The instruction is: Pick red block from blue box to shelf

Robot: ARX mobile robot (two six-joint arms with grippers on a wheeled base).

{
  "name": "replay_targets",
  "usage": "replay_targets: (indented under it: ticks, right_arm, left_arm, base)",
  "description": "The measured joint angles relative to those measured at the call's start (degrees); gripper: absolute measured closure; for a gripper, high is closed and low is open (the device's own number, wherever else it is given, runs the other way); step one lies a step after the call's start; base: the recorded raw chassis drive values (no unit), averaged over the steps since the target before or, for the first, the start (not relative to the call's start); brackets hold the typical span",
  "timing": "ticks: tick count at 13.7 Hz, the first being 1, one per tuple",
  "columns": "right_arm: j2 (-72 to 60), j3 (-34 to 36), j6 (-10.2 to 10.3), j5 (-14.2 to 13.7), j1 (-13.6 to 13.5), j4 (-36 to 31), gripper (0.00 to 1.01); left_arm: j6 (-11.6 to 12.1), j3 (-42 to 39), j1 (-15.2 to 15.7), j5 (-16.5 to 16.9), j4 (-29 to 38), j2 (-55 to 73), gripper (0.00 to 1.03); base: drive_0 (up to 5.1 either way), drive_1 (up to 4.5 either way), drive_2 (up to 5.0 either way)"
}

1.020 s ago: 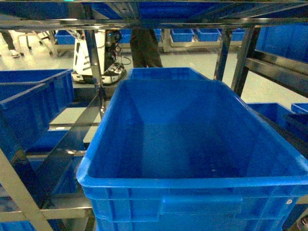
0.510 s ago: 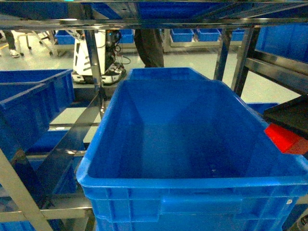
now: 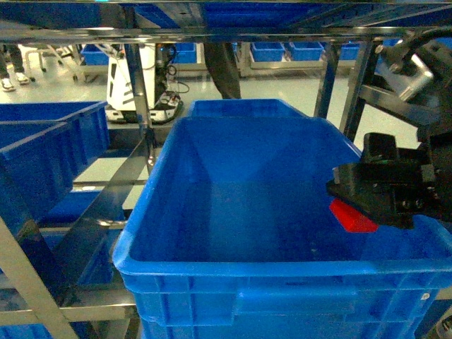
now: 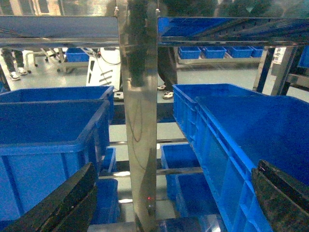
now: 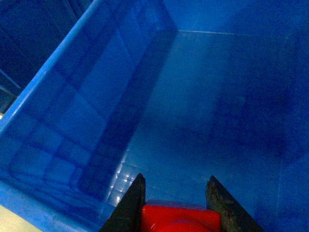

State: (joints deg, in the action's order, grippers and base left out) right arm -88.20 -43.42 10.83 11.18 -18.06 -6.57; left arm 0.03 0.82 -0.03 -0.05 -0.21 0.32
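My right gripper (image 3: pixel 357 212) is shut on the small glossy red block (image 3: pixel 351 216) and holds it above the right side of a deep dark-blue crate (image 3: pixel 240 272). In the right wrist view the red block (image 5: pixel 179 218) sits between the two dark fingers of the gripper (image 5: pixel 175 178), above the crate's bare floor. The steel shelf (image 3: pixel 138 78) frames the scene. My left gripper (image 4: pixel 174 203) is open, its fingers wide apart either side of a shiny shelf post (image 4: pixel 139 121). It does not show in the head view. The blue box is in view.
More dark-blue crates sit on the left (image 3: pixel 49 141) and behind (image 3: pixel 240 107). A shelf rail (image 3: pixel 226 32) runs overhead and slanted rails (image 3: pixel 395 99) stand at the right. A person (image 3: pixel 219 67) and a white machine (image 3: pixel 131 78) are on the floor beyond.
My right arm has come in from the right edge with the red block and moved left and down, now over the crate's right side. The person behind has shifted slightly.
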Motion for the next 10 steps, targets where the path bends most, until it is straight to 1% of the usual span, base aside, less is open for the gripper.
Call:
replay_targets:
  ticks: [2, 4, 8, 10]
  right_arm:
    - [-2.2, -1.0, -0.2, 0.5, -0.1, -0.1, 0.73]
    - [-5.0, -2.6, -0.4, 0.4, -0.3, -2.1, 0.73]
    - [-10.8, -5.4, -1.3, -1.1, -0.7, -3.8, 0.73]
    - [-14.4, -8.0, -1.5, -1.8, -1.0, -5.4, 0.73]
  left_arm:
    - [0.0, 0.0, 0.0, 0.0, 0.0, 0.0, 0.05]
    - [0.0, 0.0, 0.0, 0.0, 0.0, 0.0, 0.05]
    - [0.0, 0.0, 0.0, 0.0, 0.0, 0.0, 0.05]
    - [0.0, 0.0, 0.0, 0.0, 0.0, 0.0, 0.05]
  base:
    - [0.0, 0.00, 0.0]
    - [0.0, 0.00, 0.0]
    - [0.0, 0.00, 0.0]
    - [0.0, 0.00, 0.0]
